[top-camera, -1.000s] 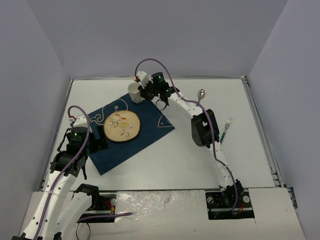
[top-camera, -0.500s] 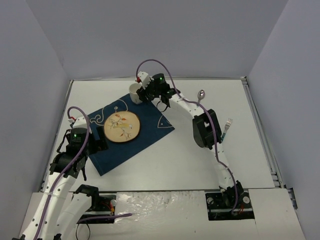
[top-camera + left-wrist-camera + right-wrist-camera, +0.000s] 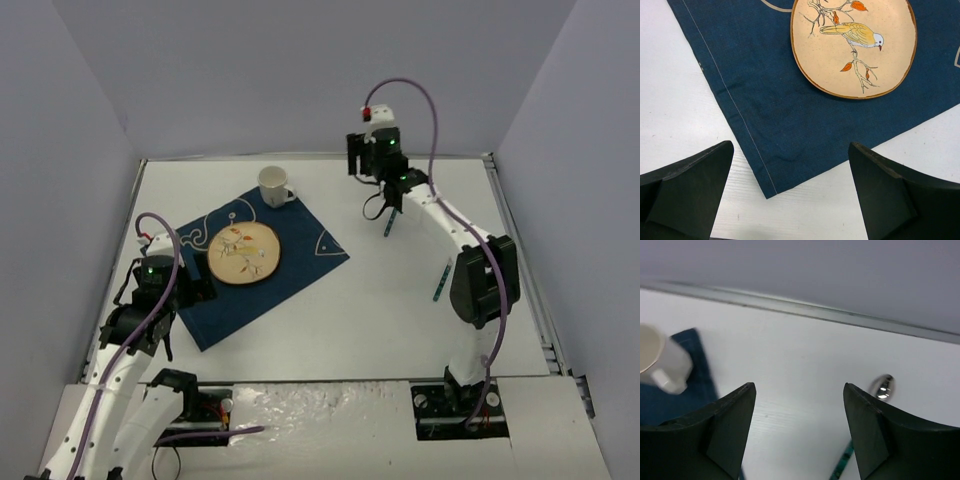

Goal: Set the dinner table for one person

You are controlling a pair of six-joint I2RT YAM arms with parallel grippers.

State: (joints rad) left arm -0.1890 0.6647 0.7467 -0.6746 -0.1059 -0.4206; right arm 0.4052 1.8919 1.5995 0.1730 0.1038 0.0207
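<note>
The white dinner table carries a dark blue placemat with a bird-painted plate on it. A white cup stands at the placemat's far corner. A spoon lies right of the placemat; only its teal handle shows in the top view. My right gripper is open and empty above the table, between cup and spoon. In the right wrist view the gripper has the cup on its left and the spoon bowl on its right. My left gripper is open and empty, over the placemat's near corner.
A fork's teal handle lies at the right; the right arm covers its tines. Grey walls enclose the table on three sides, with a groove along the back edge. The plate also shows in the left wrist view.
My right gripper has left the cup and swung right to the spoon's area. The cup stays at the placemat's far corner. The left arm has not moved.
</note>
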